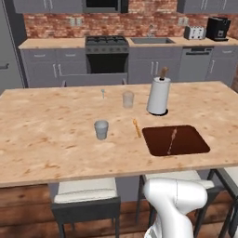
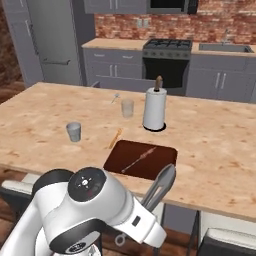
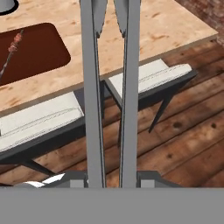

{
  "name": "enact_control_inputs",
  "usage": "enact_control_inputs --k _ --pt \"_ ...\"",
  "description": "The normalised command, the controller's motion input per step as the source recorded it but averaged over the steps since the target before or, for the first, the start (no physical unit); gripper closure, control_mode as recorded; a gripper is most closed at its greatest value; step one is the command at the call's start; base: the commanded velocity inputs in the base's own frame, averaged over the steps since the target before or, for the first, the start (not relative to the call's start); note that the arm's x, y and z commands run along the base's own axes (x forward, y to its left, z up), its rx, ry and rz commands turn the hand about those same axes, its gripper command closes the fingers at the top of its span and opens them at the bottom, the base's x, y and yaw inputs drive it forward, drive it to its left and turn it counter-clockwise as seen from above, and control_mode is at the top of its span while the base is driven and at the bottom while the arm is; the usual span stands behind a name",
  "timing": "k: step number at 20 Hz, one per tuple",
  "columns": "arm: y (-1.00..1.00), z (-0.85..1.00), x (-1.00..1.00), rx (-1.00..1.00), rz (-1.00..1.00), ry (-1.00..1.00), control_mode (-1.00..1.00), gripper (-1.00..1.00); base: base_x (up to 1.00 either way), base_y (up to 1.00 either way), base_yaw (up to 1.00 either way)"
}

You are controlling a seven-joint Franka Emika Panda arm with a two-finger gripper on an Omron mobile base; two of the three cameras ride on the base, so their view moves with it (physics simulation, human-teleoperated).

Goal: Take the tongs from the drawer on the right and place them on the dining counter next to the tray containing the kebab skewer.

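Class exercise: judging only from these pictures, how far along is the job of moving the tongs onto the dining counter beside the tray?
Done: the tongs are out of the drawer, clamped in the shut pincer. In hand: they are carried at the dining counter edge, tips above its near rim, right of the tray holding the kebab skewer. Left: setting them down beside the tray and letting go.

Tongs' (image 3: 109,87) tips beyond the hand view's top edge, tray (image 3: 39,52) cut off at its left

No legible text or labels anywhere.
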Motion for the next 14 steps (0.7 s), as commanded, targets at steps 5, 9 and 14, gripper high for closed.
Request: enact_control_inputs --k 5,9,14 --pt "0.00 0.00 0.00 0.00 0.00 0.00 1.00 1.00 0.52 0.00 -0.32" --pt "0.00 0.01 0.08 0.00 -0.03 0.00 -1.00 1.00 0.35 0.00 -0.21" --pt "0.00 0.13 0.29 0.00 0.00 0.07 -1.00 1.00 0.00 0.00 0.00"
